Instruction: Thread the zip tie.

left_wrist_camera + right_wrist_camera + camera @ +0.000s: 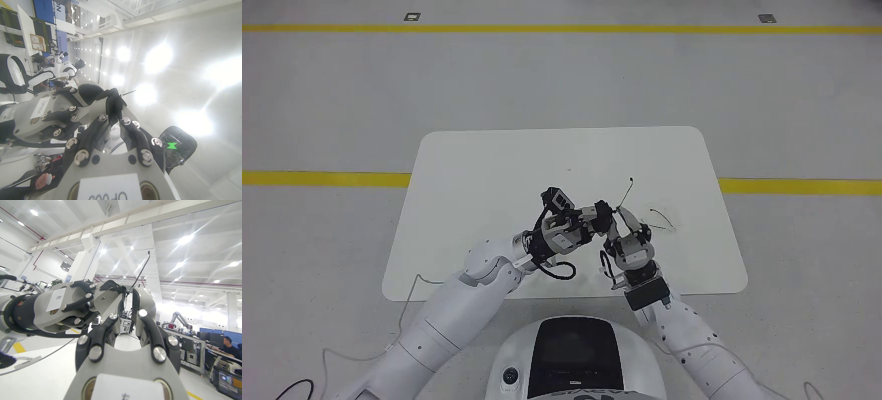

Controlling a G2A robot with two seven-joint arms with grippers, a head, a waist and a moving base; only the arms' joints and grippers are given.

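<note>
zip tie point(140, 273) upright at left gripper point(121, 288) tips; right gripper point(129, 292) jaws parted around it

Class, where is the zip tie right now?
Top view: the zip tie sticks out from where the left gripper and right gripper meet, over the table's right half, with its free end pointing toward the far edge.

Wide room across table point(472, 180); loose black strand point(662, 220) beside right pincer point(622, 218).
</note>
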